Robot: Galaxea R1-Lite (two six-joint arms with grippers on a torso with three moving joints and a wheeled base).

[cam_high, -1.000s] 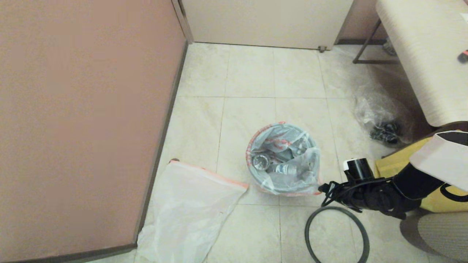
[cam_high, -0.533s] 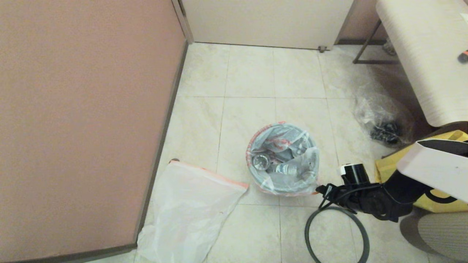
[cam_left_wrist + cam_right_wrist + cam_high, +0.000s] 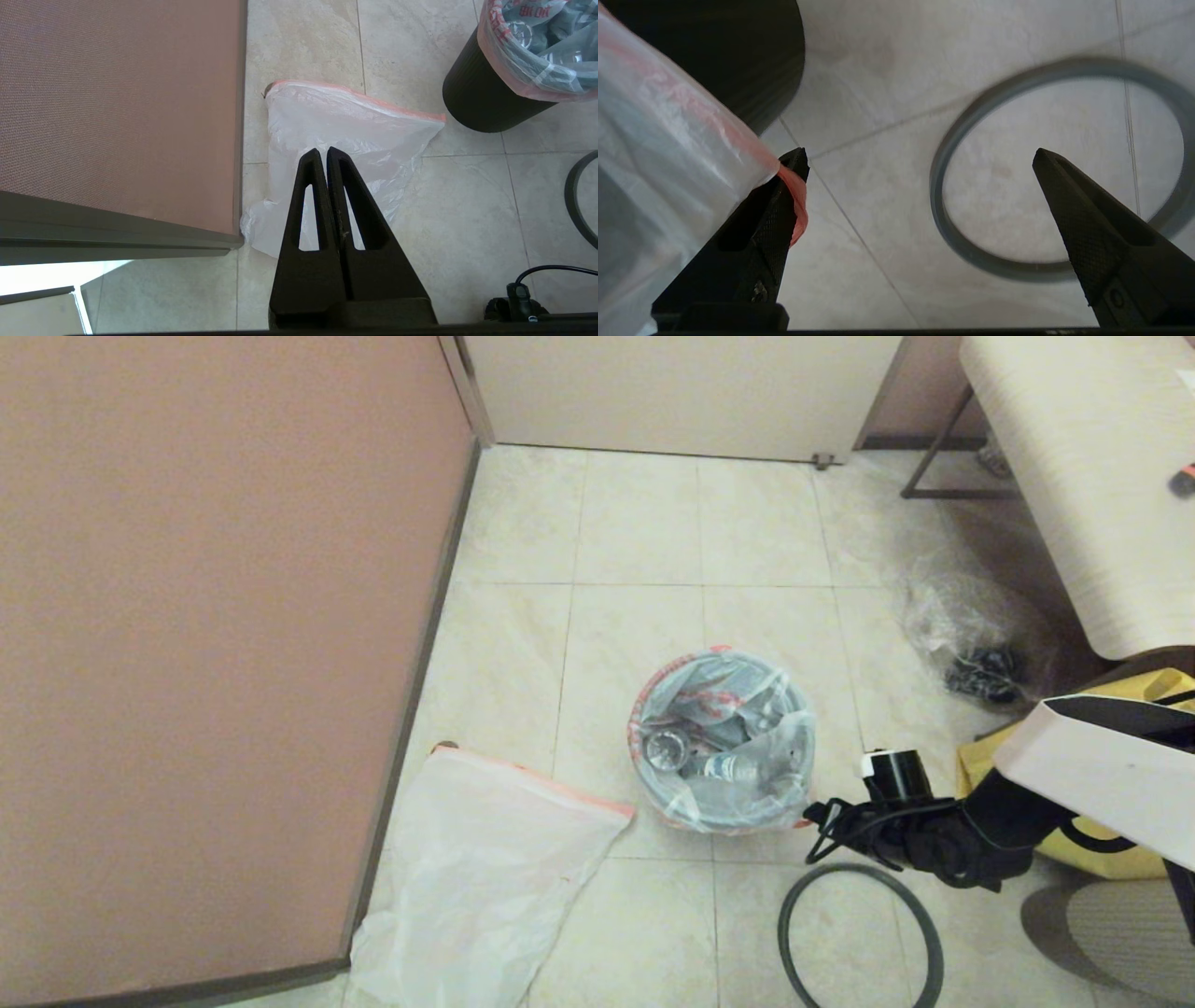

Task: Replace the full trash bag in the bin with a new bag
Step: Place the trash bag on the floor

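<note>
The full trash bag (image 3: pixel 724 747) lines the black bin (image 3: pixel 481 98) at mid-floor, its orange-red hem folded over the rim and bottles showing inside. My right gripper (image 3: pixel 817 821) sits low at the bin's right-front side, open. In the right wrist view one of its fingertips (image 3: pixel 794 163) touches the bag's orange hem (image 3: pixel 796 205), and the wide gap (image 3: pixel 920 156) holds nothing. The dark grey ring (image 3: pixel 859 933) lies flat on the tiles just below that gripper. The new bag (image 3: pixel 485 868) lies spread flat left of the bin. My left gripper (image 3: pixel 322 151) hovers shut above the new bag, out of the head view.
A brown panel (image 3: pixel 205 644) walls off the left side, its corner beside the new bag. To the right are a clear wrinkly bag with dark contents (image 3: pixel 976 639), a yellow cloth tote (image 3: pixel 1111 854) and a white bench (image 3: pixel 1074 476). Pale floor tiles (image 3: pixel 644 523) stretch behind the bin.
My right arm has slid a little left and towards the bin, bringing the open gripper up against the bag's hem. Bin, ring and new bag have not moved.
</note>
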